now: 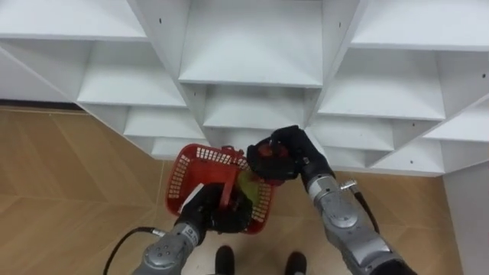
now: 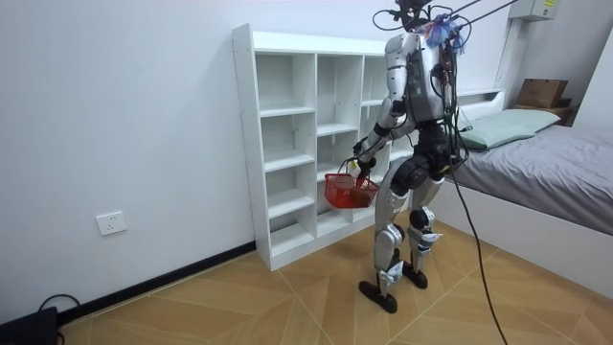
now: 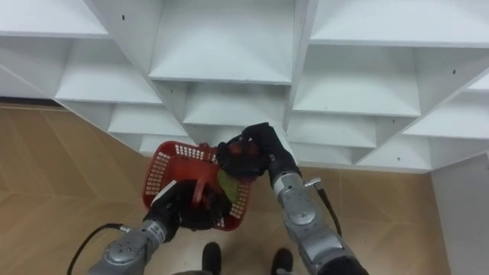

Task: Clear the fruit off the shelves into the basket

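My right hand (image 1: 296,150) is curled round a red fruit (image 1: 268,157) just over the basket (image 1: 180,177), which my left hand (image 1: 219,215) grips by its handle (image 1: 229,188); I judge the fruit firm, smooth and fairly light, best cupped round its middle.

Red lattice-patterned basket (image 1: 183,172), a red fruit (image 1: 269,155), a yellow-green fruit (image 1: 248,183), black right hand (image 1: 302,153) and left hand (image 1: 210,215); the shelf unit (image 1: 252,46) is white, the floor (image 1: 69,168) tan herringbone wood.
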Available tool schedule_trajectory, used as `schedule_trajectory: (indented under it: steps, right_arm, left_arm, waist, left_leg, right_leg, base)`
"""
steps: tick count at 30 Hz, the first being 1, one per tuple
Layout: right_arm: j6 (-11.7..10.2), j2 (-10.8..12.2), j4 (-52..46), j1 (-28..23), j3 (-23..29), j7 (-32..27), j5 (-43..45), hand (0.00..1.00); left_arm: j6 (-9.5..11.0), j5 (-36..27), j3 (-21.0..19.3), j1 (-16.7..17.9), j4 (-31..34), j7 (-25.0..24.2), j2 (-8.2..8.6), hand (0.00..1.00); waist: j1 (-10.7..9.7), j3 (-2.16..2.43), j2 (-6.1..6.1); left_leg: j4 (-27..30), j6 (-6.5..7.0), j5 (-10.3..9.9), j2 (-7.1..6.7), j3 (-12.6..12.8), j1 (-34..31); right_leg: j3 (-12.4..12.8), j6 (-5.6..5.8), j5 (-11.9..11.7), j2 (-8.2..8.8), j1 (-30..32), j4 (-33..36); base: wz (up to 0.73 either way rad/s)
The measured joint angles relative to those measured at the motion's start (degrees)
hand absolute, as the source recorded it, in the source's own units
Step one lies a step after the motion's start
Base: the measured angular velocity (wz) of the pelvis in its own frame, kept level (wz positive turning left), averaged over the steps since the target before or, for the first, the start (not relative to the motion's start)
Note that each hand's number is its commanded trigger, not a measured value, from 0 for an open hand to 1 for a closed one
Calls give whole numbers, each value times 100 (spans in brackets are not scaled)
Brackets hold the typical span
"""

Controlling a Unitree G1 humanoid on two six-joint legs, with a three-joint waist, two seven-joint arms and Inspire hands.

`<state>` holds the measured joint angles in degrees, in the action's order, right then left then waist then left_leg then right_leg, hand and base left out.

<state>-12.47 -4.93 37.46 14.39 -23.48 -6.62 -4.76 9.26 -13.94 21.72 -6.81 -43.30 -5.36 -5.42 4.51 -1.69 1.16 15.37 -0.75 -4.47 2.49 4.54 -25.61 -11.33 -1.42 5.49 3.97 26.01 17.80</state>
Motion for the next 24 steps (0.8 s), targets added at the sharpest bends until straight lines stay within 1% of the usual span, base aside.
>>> schedule_trajectory:
  steps: [2,4,6,7,10,15,24]
  right_arm:
    - [-16,3,0,-7,-2,16,-7,100]
    - [-17,23,3,-12,-10,33,47,100]
    - [-33,51,4,-14,-9,39,53,100]
    - [-77,54,4,-47,-9,38,53,100]
    - [-87,55,16,-160,-5,38,51,100]
    - [-122,59,49,-256,0,45,41,100]
    - [-123,56,67,-266,1,34,42,100]
  left_arm:
    - [20,-90,34,18,106,-20,4,100]
    - [50,-227,111,11,180,-49,71,100]
    - [71,-230,112,10,179,-68,104,100]
    - [71,-232,112,10,180,-109,152,100]
    - [73,-266,131,10,179,-188,221,100]
    - [72,-455,227,14,170,-289,222,100]
    - [72,-458,270,11,170,-292,216,100]
  waist:
    - [-17,-10,16]
    - [-66,-10,17]
    - [-113,-10,16]
    - [-125,-10,16]
    - [-135,-11,14]
    - [-168,-12,14]
    - [-166,-16,21]
  left_leg:
    - [-9,1,-1,-2,4,-13]
    - [-25,0,-1,-1,7,-21]
    - [-35,0,-1,-2,8,-21]
    - [-41,0,-1,-2,9,-21]
    - [-51,0,-1,-2,24,-13]
    - [-50,0,-1,5,35,-12]
    - [-50,-1,-1,7,35,-22]
  right_leg:
    - [4,2,1,1,17,-4]
    - [3,1,10,2,30,-5]
    - [5,2,13,2,31,-10]
    - [3,2,14,2,32,-14]
    - [11,2,14,1,35,-20]
    - [10,1,13,-1,40,-14]
    - [7,1,13,-5,40,-25]
  base:
    - [0]
    - [0]
    - [0]
    - [0]
    - [-1]
    - [-1]
    - [0]
